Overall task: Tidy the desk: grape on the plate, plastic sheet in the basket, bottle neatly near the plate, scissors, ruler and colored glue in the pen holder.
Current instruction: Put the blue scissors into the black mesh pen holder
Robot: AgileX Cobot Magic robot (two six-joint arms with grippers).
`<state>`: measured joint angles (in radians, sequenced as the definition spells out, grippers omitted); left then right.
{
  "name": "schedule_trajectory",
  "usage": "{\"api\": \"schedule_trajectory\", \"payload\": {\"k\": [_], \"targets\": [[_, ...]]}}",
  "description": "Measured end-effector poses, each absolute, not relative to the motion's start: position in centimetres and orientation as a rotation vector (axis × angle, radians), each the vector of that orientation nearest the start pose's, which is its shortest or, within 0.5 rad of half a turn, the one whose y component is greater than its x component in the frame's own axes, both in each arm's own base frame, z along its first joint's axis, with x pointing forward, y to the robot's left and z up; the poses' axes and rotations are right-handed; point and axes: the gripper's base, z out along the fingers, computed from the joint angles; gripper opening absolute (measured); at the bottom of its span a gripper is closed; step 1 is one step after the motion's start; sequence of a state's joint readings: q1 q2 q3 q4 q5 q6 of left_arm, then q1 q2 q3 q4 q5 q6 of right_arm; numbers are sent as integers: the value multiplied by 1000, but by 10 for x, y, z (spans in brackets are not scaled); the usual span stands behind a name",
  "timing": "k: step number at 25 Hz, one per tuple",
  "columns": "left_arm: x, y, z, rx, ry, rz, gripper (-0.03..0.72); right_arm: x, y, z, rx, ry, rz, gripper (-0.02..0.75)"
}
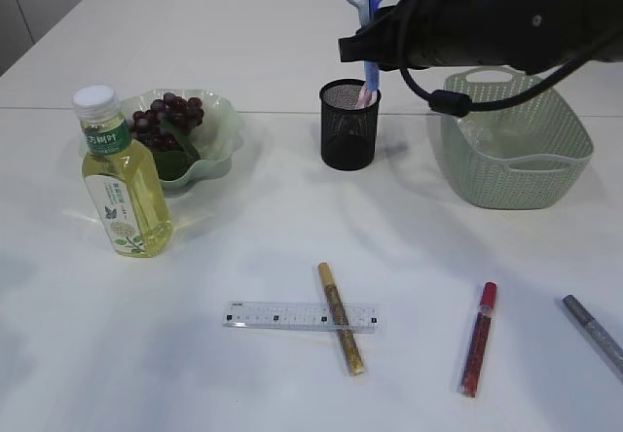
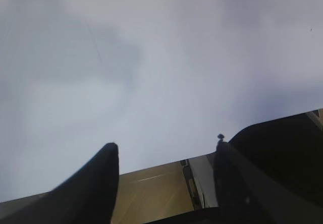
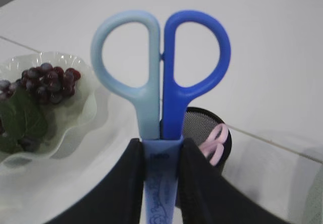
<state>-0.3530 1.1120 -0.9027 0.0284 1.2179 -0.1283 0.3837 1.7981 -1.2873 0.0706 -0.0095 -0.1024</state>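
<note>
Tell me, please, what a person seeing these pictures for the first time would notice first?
First the blue scissors, held handles-up in the right claw just above the black mesh pen holder at the back middle of the table. Next the yellow-green bottle standing at the left, in front of the plate of dark grapes. Near the front edge, a clear ruler lies under a gold glue pen, with a red one to their right.

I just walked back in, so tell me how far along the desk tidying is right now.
Done: the grapes sit on the plate, with the bottle standing beside it. In hand: the right gripper holds the scissors above the pen holder. Left: the ruler and three glue pens lie on the table. Whether the plastic sheet is in the basket I cannot tell.
</note>
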Motion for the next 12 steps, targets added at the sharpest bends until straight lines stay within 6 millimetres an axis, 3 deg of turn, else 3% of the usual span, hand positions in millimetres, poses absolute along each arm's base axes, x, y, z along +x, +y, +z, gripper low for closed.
{"api": "schedule_trajectory", "payload": {"k": [5, 12], "targets": [[172, -61, 296, 335, 2879, -45, 435, 423, 169, 255, -369, 1858, 239, 171], [174, -62, 297, 333, 2858, -53, 435, 465, 175, 216, -320, 1868, 236, 171]]}}
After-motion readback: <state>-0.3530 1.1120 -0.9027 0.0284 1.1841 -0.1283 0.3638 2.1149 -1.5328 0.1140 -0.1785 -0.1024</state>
